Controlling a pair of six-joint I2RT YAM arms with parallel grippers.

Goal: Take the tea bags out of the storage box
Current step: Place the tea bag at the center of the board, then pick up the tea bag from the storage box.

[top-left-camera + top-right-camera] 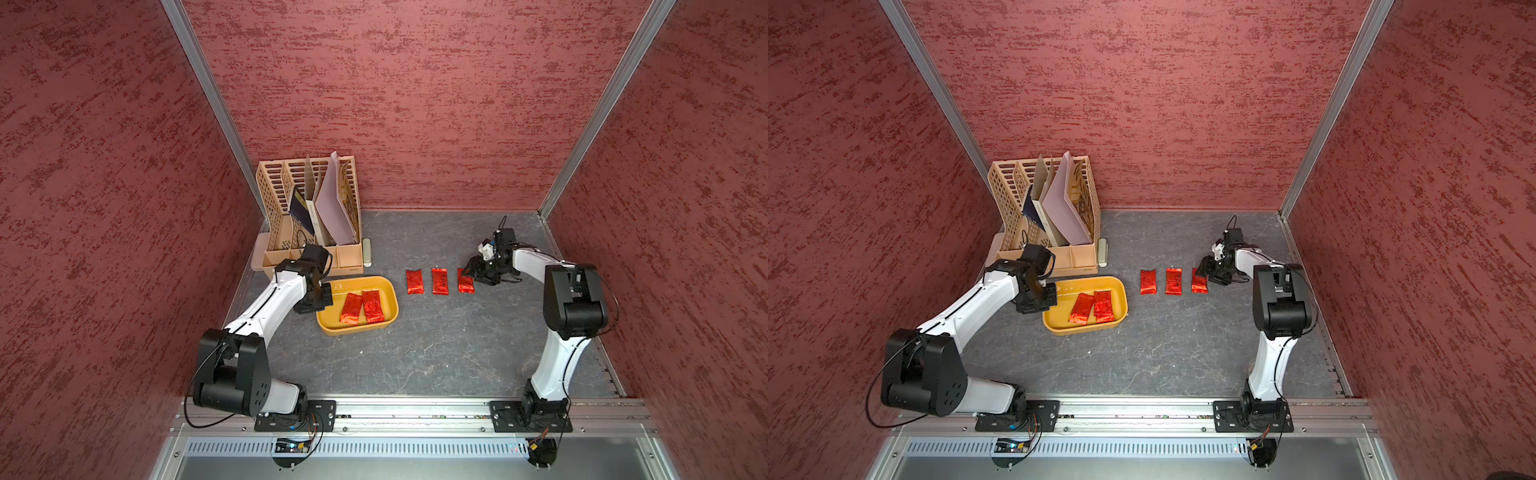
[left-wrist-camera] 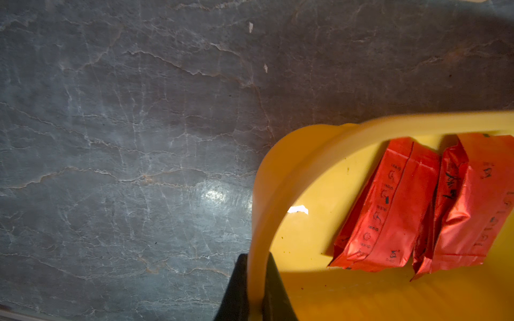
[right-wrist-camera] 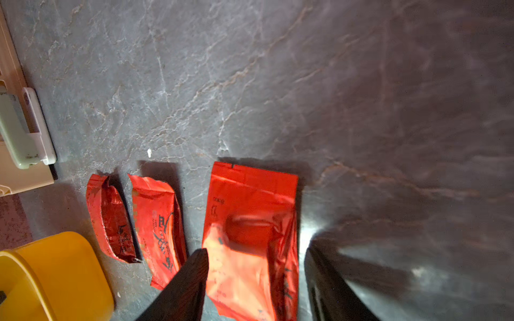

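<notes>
While the left gripper (image 2: 256, 278) pinches the rim of the box (image 2: 319, 144), the right gripper (image 3: 257, 250) gapes over the tea bag (image 3: 250, 194) farthest from it.

light: dim, warm | glare: tabletop (image 2: 214, 194) | blur: wrist-view edges

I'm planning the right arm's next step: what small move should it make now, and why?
Probably close the right gripper on the tea bag lying flat on the table between its open jaws: nothing is gripped, and two tea bags lie in the storage box, whose rim the left gripper pinches.
</notes>
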